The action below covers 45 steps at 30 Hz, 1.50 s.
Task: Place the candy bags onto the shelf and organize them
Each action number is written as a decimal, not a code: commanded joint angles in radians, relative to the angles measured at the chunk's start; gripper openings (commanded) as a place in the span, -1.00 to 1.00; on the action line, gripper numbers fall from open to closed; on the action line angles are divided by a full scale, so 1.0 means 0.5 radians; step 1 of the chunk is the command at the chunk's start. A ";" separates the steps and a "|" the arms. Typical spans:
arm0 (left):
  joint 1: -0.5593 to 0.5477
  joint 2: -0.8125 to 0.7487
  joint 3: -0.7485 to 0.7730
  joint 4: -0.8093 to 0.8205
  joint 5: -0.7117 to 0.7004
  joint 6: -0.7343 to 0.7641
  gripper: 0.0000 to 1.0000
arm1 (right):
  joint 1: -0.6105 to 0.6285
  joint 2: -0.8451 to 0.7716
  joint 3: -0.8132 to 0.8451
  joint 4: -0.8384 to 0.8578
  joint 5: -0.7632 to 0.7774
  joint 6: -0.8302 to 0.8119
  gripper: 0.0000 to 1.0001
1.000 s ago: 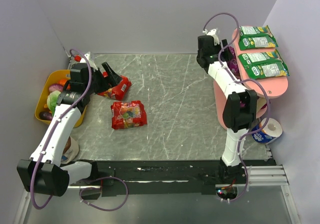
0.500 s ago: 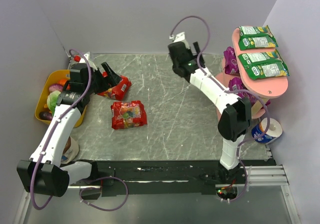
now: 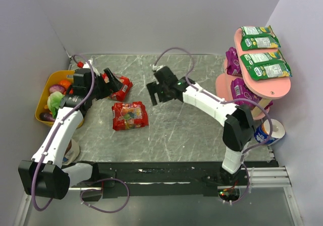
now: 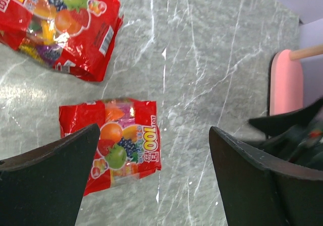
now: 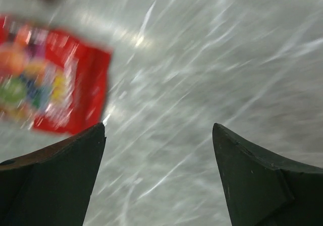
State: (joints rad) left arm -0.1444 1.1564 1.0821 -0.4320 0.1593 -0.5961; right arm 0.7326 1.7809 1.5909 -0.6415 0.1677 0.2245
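Observation:
Two red candy bags lie on the grey table: a far one [image 3: 120,87] and a near one [image 3: 129,115]. Both show in the left wrist view [image 4: 60,24] [image 4: 113,145]. My left gripper [image 3: 112,79] [image 4: 154,129] is open and empty, high above the table. My right gripper [image 3: 151,94] [image 5: 159,127] is open and empty above the table, right of the red bags; one red bag [image 5: 50,79] shows blurred at its left. The pink shelf [image 3: 280,87] [image 4: 285,82] holds two green bags [image 3: 259,37] [image 3: 265,64] on top and two purple bags [image 3: 232,59] [image 3: 242,91] on the tier below.
A yellow bowl [image 3: 43,97] with toy vegetables [image 3: 54,102] stands against the left wall. A blue-and-white roll [image 3: 265,132] sits by the shelf's foot. Walls close in the table on the left, back and right.
My right arm has swung from the shelf leftward and down to the middle of the table, near the red bags. My left gripper has shifted only slightly.

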 commanded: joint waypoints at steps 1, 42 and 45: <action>0.010 -0.015 -0.032 0.033 0.001 -0.023 0.92 | 0.145 0.080 -0.025 0.129 -0.458 0.269 0.82; -0.159 0.740 -0.431 -0.038 0.341 0.042 0.26 | -0.020 0.200 -0.371 0.580 -0.762 0.554 0.31; -0.269 0.798 -0.394 -0.013 0.369 0.060 0.24 | -0.026 0.105 -0.445 0.599 -0.713 0.548 0.46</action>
State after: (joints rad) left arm -0.1997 1.5070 0.8696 -0.4740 0.2531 -0.5869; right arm 0.7204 1.9331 1.4067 -0.3614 -0.2413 0.4900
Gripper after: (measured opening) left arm 0.629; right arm 0.705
